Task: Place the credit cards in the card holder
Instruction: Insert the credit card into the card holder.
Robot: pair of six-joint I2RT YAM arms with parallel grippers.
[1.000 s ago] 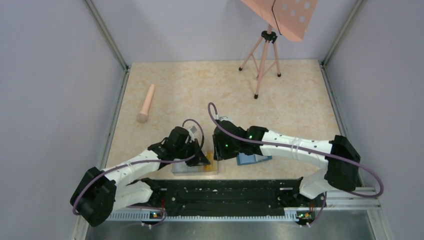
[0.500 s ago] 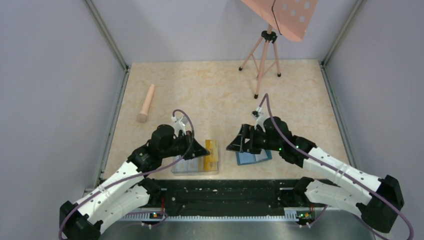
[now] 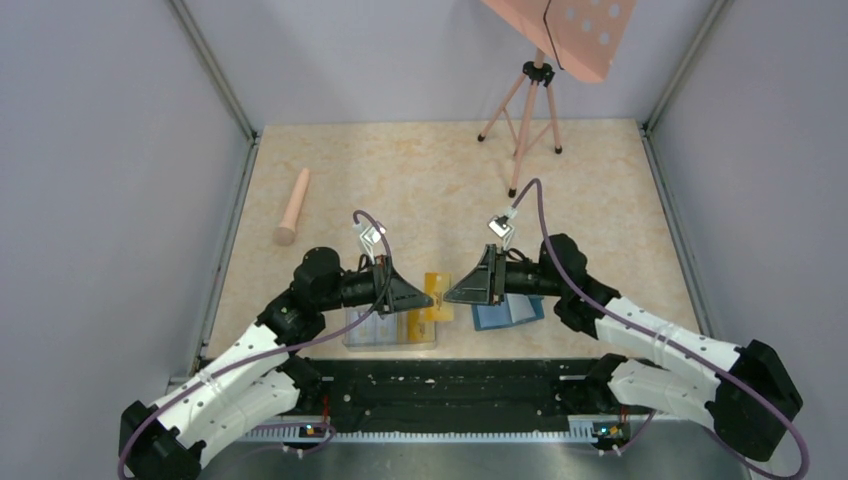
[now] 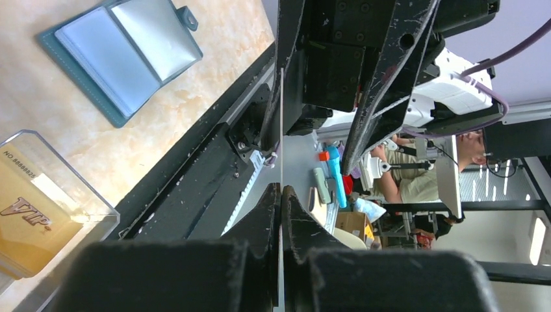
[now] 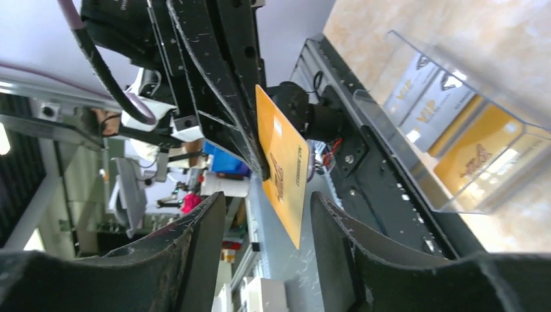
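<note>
My left gripper (image 3: 424,298) is shut on a yellow-orange credit card (image 3: 439,304), held flat above the table between the two arms. In the left wrist view the card (image 4: 281,123) shows as a thin line running out from the closed jaws. My right gripper (image 3: 452,293) faces it, open, and the free end of the card (image 5: 283,166) sits between its spread fingers (image 5: 206,224) without touching them. The teal card holder (image 3: 508,314) lies open on the table under the right gripper, its pale inner pockets (image 4: 123,52) up. More credit cards (image 5: 462,146) lie in a clear box.
The clear plastic box (image 3: 388,336) stands at the near edge under the left gripper, against the black rail (image 3: 450,388). A pink wooden stick (image 3: 293,207) lies at the far left. A pink tripod (image 3: 527,115) stands at the back right.
The left gripper has lifted the yellow card up out of the clear box. The right gripper has swung left to face it, with its jaws now round the card's end.
</note>
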